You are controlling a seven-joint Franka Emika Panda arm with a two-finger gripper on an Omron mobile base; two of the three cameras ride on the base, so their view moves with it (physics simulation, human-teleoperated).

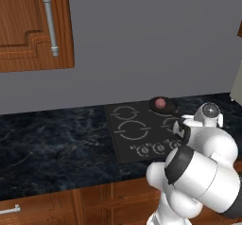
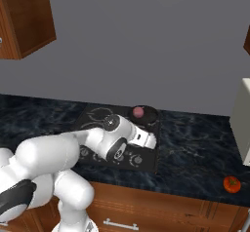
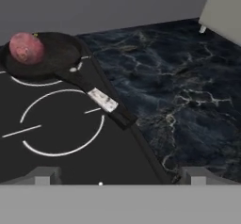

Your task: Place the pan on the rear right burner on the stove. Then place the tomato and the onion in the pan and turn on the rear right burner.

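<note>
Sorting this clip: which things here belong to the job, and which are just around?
Job: pan on the stove, onion in it, tomato on the counter, open claw.
Around: cupboard, pale appliance.

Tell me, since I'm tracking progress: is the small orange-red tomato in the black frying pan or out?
Out. The orange-red tomato sits on the dark marble counter; the black pan holds just the pinkish-purple onion.

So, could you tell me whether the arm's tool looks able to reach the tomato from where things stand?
Probably yes: the tomato sits alone on the dark counter to the right of the stove, nothing lies between, and the tool is open and empty, though it's a long reach.
</note>
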